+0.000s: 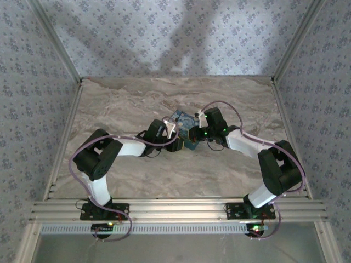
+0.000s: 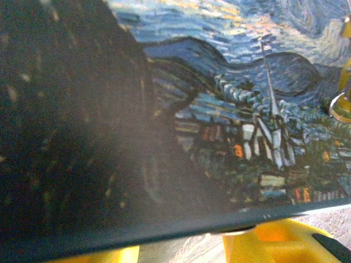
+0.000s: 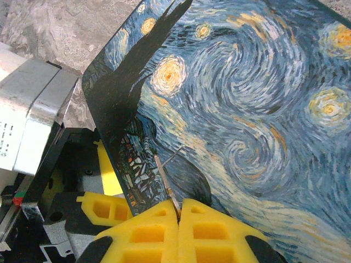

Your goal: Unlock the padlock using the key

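The blue starry-night box (image 1: 181,116) sits mid-table between both arms. My right gripper (image 3: 180,205) is shut on the key (image 3: 165,178). The key's thin metal blade sticks out from the yellow fingers and rests against the painted box (image 3: 247,109). My left gripper (image 2: 186,244) is at the box's lower dark edge (image 2: 164,230). Its two yellow fingers (image 2: 274,241) stand apart with table showing between them, and the box hides their tips. A metal key ring (image 2: 343,107) shows at the right edge of the left wrist view. The padlock is hidden.
The marble tabletop (image 1: 137,98) has patterned walls on three sides and an aluminium rail (image 1: 175,208) at the near edge. Both arms crowd the box, with the left gripper (image 1: 174,131) and right gripper (image 1: 198,121) almost touching. The left arm's grey body (image 3: 33,115) lies close to the right fingers.
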Tool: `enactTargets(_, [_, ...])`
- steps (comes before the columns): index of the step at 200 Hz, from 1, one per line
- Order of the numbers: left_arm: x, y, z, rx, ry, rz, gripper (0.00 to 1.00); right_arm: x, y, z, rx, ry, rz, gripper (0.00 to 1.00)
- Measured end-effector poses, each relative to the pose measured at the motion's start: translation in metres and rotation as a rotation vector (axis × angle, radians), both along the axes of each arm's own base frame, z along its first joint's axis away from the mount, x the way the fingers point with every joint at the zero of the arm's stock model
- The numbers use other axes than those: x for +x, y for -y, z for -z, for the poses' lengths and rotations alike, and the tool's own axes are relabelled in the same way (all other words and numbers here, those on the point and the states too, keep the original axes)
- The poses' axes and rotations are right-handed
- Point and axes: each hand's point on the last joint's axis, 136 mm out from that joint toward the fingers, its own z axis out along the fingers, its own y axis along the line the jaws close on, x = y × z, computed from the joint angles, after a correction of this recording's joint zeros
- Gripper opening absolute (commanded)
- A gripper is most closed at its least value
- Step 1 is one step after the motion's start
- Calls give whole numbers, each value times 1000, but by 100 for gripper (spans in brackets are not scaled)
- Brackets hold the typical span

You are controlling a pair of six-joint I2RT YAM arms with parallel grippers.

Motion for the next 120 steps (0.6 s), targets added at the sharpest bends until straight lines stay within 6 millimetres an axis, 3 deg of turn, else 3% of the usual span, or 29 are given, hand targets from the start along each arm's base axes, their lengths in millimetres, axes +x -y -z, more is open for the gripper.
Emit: enactTargets(120, [-1, 7, 2, -27, -86, -81, 37, 0, -1, 0, -3, 2, 6, 0])
